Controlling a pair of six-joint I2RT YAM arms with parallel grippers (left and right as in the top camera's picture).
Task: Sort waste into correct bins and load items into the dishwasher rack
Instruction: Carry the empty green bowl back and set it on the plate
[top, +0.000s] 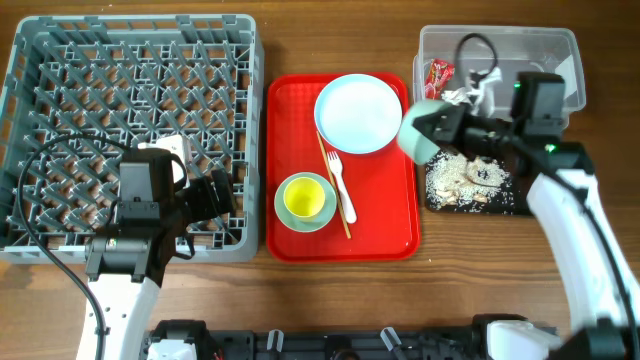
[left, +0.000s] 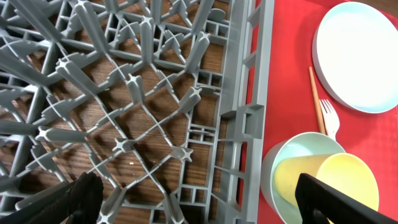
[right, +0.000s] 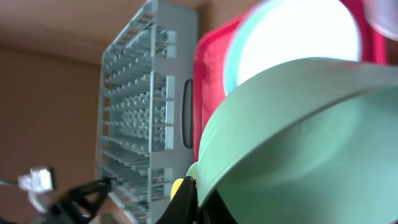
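Note:
My right gripper (top: 452, 127) is shut on the rim of a pale blue-green bowl (top: 425, 130), held tilted above the left end of the black tray (top: 505, 208), which holds rice crumbs (top: 455, 178). The bowl fills the lower right of the right wrist view (right: 298, 137). The clear tub (top: 540, 45) holds a red wrapper (top: 440, 72) and a white tissue (top: 478, 90). The pale-blue plate (top: 358, 112) and a second bowl (top: 288, 212) with the yellow cup (top: 305, 198) in it sit on the red serving tray. My left gripper (top: 215, 195) is open and empty over the grey rack's (top: 130, 90) front right edge.
The red serving tray (top: 390, 230) lies between the rack and the bins, with a white fork (top: 340, 185) and a wooden chopstick (top: 326, 160) on it. In the left wrist view the rack's wall (left: 245, 118) runs beside the bowl and cup (left: 323, 177).

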